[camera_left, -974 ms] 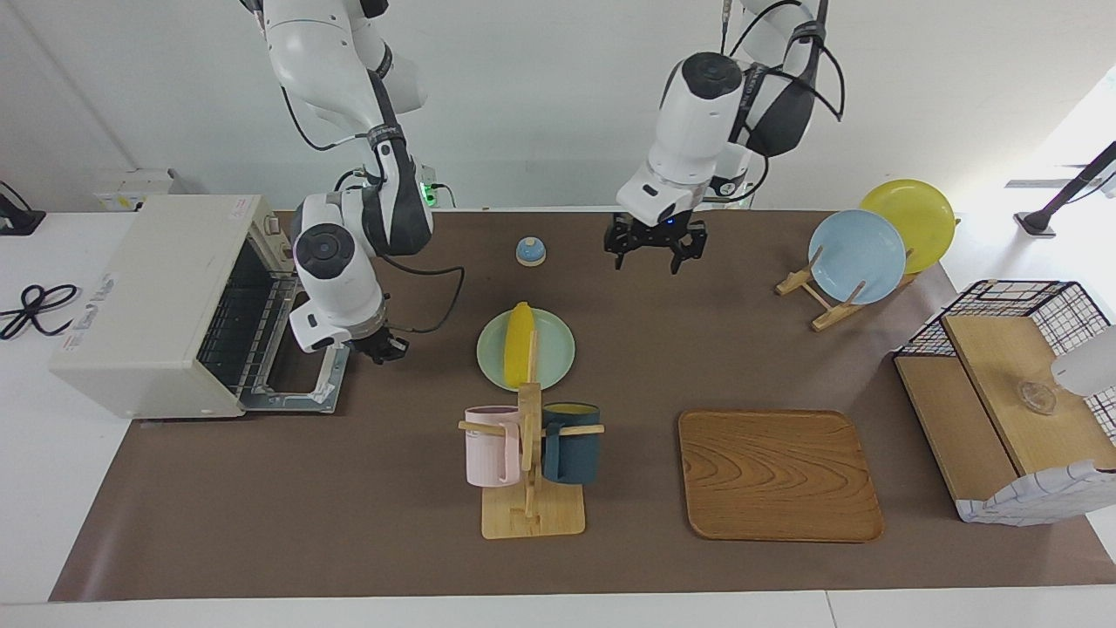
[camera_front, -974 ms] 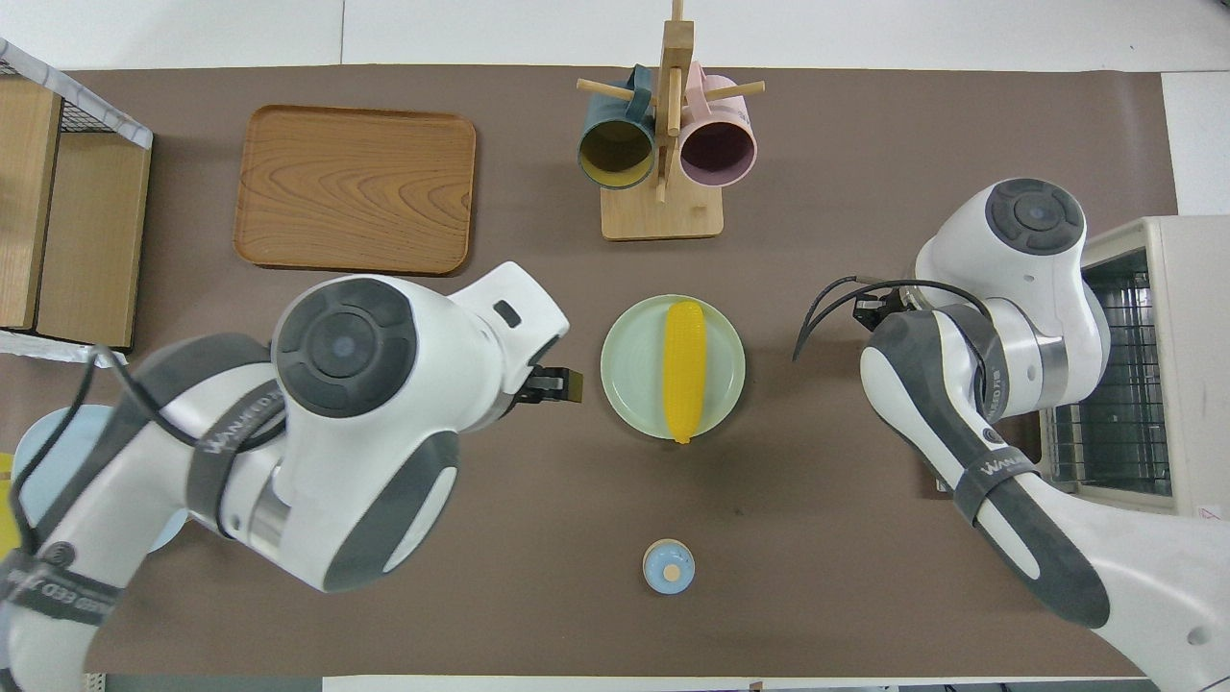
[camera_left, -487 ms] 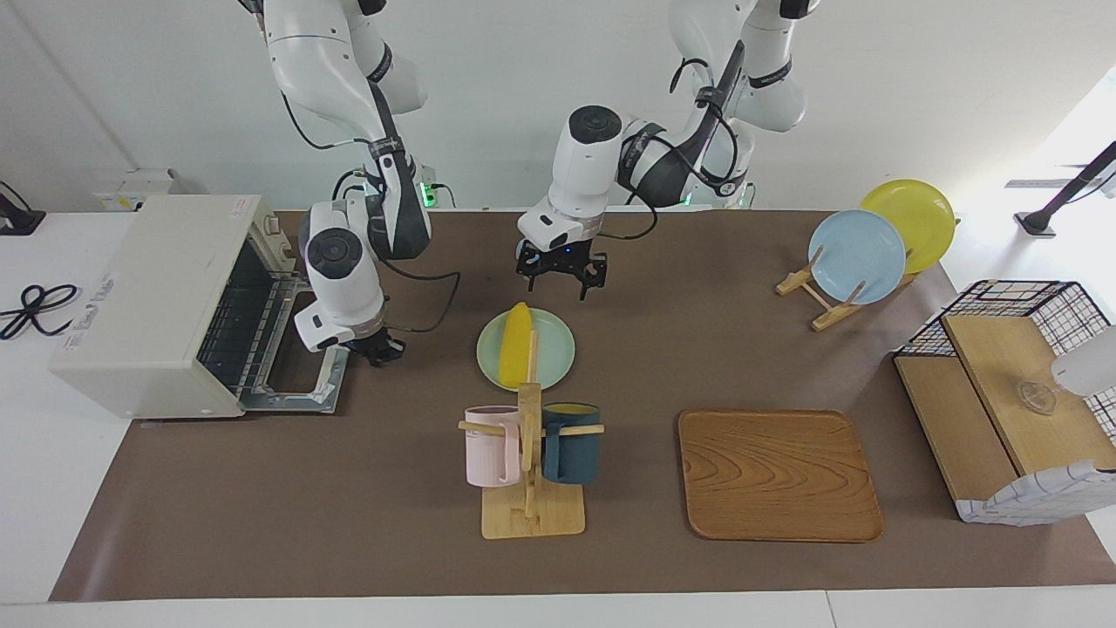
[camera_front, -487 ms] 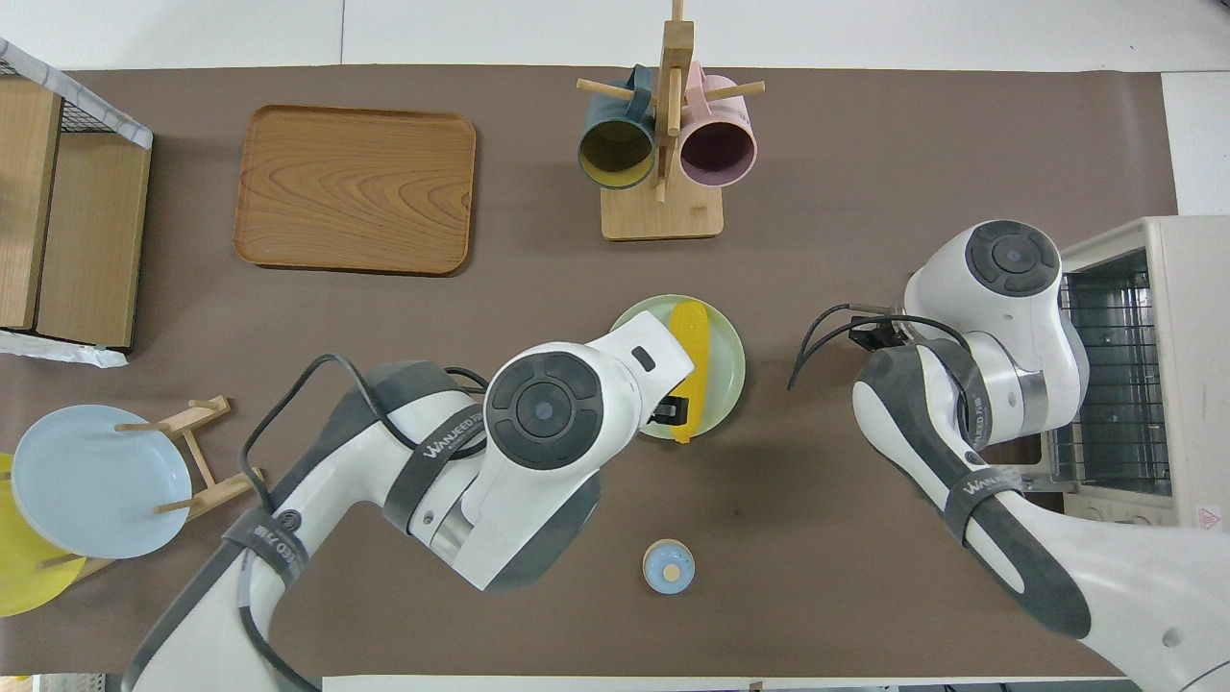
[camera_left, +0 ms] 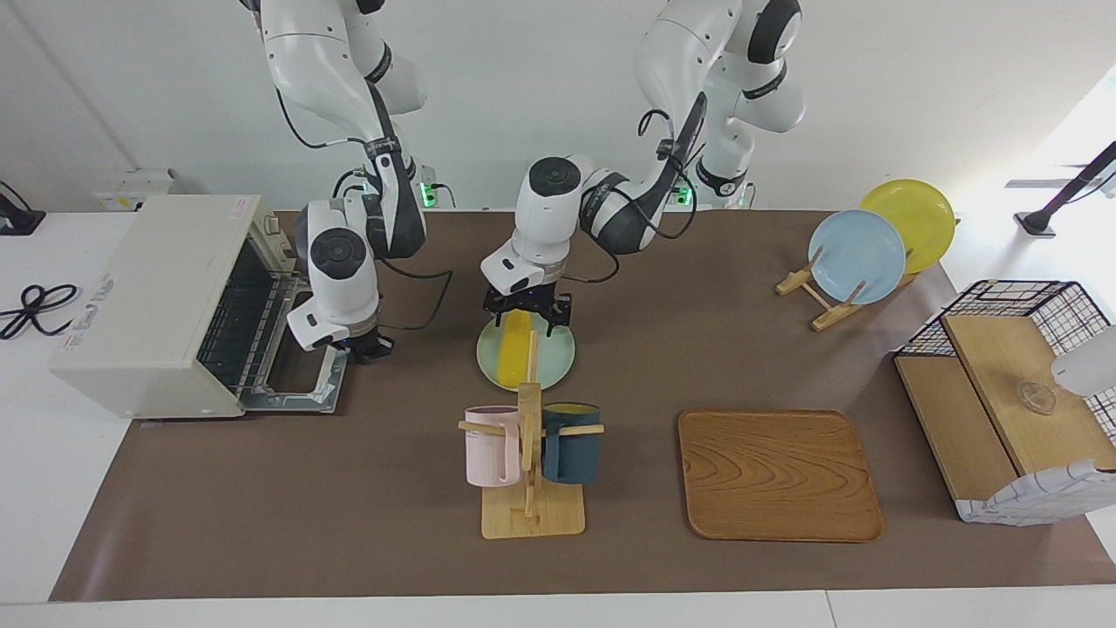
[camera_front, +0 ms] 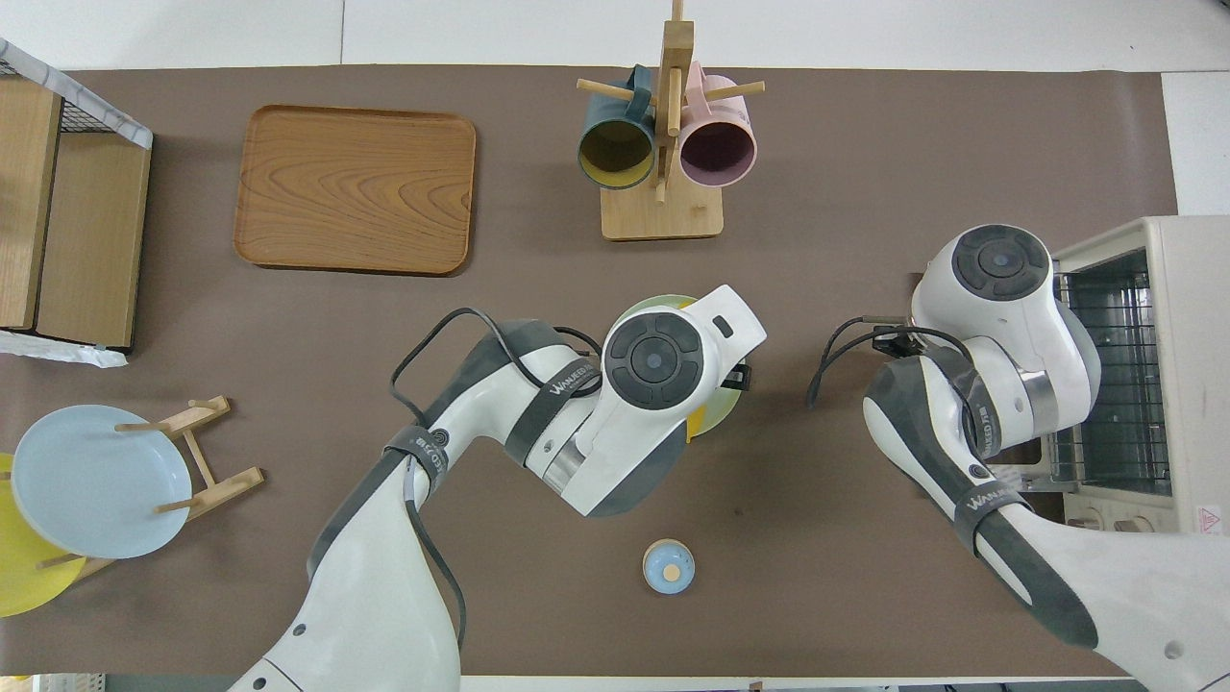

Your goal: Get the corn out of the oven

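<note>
Note that the corn point(camera_left: 515, 345) is not in the oven point(camera_left: 166, 305). It lies on the pale green plate point(camera_left: 554, 359) near the middle of the counter, a little toward the edge where the robots stand. Judged from this layout, it cannot be told whether the corn was ever in the oven.

The left gripper point(camera_left: 527, 307) is over the middle of the corn. Its fingers are spread, one on each side of the cob, gripping nothing. Whether they touch the cob cannot be told. This straddling posture suits a grasp across the cob's narrow width, which is the likely reason for the placement.

The right gripper point(camera_left: 366, 345) sits low beside the corner of the lowered oven door point(camera_left: 301, 380). Whether its fingers are apart or together cannot be told.

Containers:
- Oven, at the right arm's end of the counter: door down, wire rack point(camera_left: 235, 318) visible, nothing seen on it.
- Green plate: holds the corn only.
- Wooden tray point(camera_left: 779, 475), toward the edge away from the robots: nothing on it.
- Mug tree point(camera_left: 529, 453), on the side of the plate away from the robots: one pink mug point(camera_left: 491, 446) and one dark blue mug point(camera_left: 573, 444).
- Plate rack point(camera_left: 819, 292): one blue plate point(camera_left: 857, 255) and one yellow plate point(camera_left: 915, 212), upright.
</note>
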Controlling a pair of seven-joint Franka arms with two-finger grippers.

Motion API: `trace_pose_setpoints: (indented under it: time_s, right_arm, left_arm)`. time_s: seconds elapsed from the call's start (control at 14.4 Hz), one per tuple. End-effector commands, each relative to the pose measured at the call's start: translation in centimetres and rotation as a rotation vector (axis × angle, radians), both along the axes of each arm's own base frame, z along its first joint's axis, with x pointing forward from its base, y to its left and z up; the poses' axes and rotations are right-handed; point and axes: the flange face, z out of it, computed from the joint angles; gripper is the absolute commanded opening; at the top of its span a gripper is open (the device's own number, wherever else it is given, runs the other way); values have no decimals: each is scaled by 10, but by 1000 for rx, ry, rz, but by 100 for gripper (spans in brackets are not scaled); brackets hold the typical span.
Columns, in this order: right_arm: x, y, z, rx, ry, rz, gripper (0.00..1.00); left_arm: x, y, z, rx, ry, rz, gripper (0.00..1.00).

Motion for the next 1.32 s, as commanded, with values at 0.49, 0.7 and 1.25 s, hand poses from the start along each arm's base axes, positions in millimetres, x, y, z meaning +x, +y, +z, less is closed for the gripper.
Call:
trace_pose_setpoints:
  time_s: [0.49, 0.7, 1.25]
  right_arm:
    - [25, -36, 106, -171, 138, 110, 0]
    - [17, -76, 131, -156, 162, 107, 0]
    - [3, -129, 158, -110, 209, 130, 0]
  left_arm:
    - [-14, -5, -37, 8, -19, -32, 100]
    - [-15, -4, -39, 10, -18, -30, 100]
    - [3, 6, -22, -1, -16, 15, 0]
